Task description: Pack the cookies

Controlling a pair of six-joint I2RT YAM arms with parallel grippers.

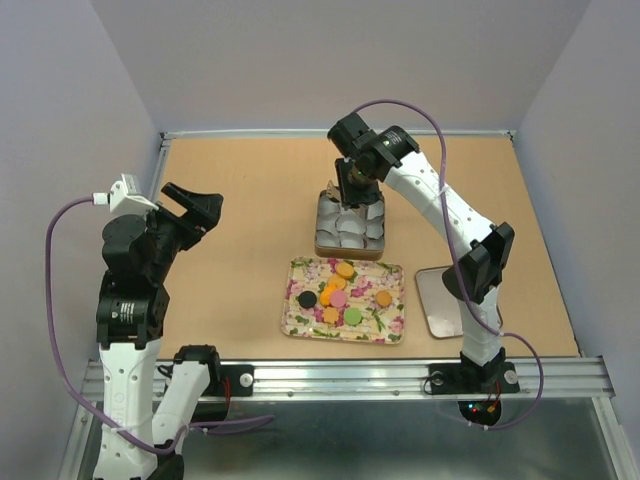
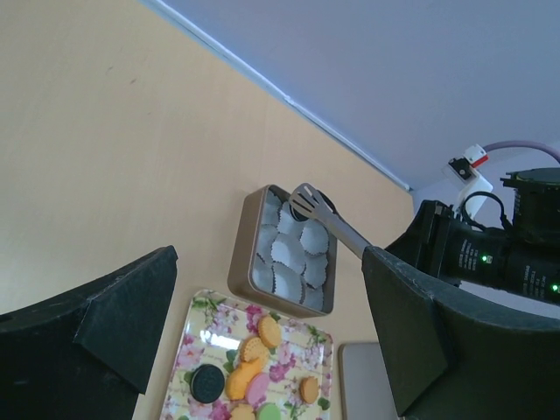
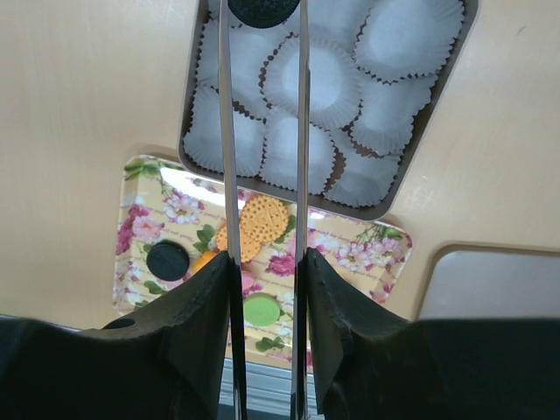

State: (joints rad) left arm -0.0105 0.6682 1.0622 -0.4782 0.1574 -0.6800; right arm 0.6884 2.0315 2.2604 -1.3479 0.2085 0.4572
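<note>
Several cookies lie on the floral tray (image 1: 297, 266): a black one (image 1: 307, 299), orange (image 1: 345, 269), pink (image 1: 338, 298) and green (image 1: 352, 317). Behind the tray stands a tin (image 1: 350, 252) lined with white paper cups. My right gripper (image 1: 352, 182) hangs over the tin, shut on metal tongs (image 3: 224, 131). The tong tips pinch a black cookie (image 3: 262, 10) above the cups at the tin's far end. In the right wrist view the tray's black cookie (image 3: 167, 260) and green cookie (image 3: 262, 309) show below. My left gripper (image 1: 195, 205) is raised at the left, open and empty.
A flat grey lid (image 1: 438, 300) lies right of the tray, close to the right arm's base. The left wrist view shows the tongs (image 2: 328, 219) reaching into the tin (image 2: 238, 262) and the tray (image 2: 194, 325) below it. Walls enclose the table.
</note>
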